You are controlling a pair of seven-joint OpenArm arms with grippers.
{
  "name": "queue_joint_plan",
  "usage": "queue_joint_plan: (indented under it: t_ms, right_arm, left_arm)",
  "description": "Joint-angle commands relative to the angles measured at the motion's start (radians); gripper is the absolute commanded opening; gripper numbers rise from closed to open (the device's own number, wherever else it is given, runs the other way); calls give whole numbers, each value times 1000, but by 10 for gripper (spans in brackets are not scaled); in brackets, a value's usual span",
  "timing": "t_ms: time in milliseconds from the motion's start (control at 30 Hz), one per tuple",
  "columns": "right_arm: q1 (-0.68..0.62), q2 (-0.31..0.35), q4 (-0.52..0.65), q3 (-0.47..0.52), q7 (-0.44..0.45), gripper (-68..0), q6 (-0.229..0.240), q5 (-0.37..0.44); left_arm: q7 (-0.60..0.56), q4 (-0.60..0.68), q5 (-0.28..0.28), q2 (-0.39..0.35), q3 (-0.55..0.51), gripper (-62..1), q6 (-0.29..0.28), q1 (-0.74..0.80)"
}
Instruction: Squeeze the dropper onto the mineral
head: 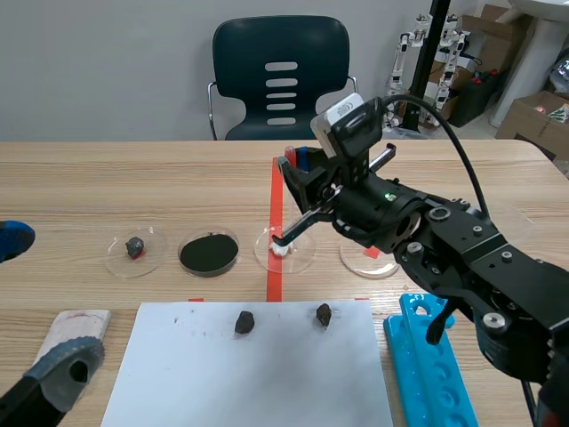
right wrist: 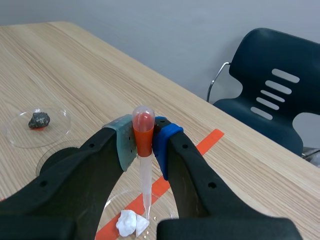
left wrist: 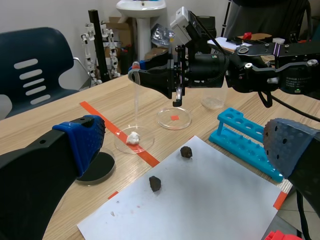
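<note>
At the frame's center the dropper point(right wrist: 145, 185) is clenched by its red bulb in the right claw point(right wrist: 144, 144), tip aimed down over the white mineral point(right wrist: 127, 222) so a squeeze lands there; the left claw point(left wrist: 185, 142) is held released.

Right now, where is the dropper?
In the right wrist view, the dropper is pinched in the right gripper, tip over the white mineral in the dish on the red tape.
</note>
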Motion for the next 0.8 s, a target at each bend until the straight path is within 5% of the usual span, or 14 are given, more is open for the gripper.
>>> queue_joint_plan:
  t_ms: [0,767]
  right_arm:
    - [27,-1,9,1,15,-594,0,8]
    - [29,-1,9,0,14,-594,43,11]
  left_arm:
    - [-13,16,-14,3,-8,14,-2,3]
    - [-13,16,-14,3,-8,14,-2,3]
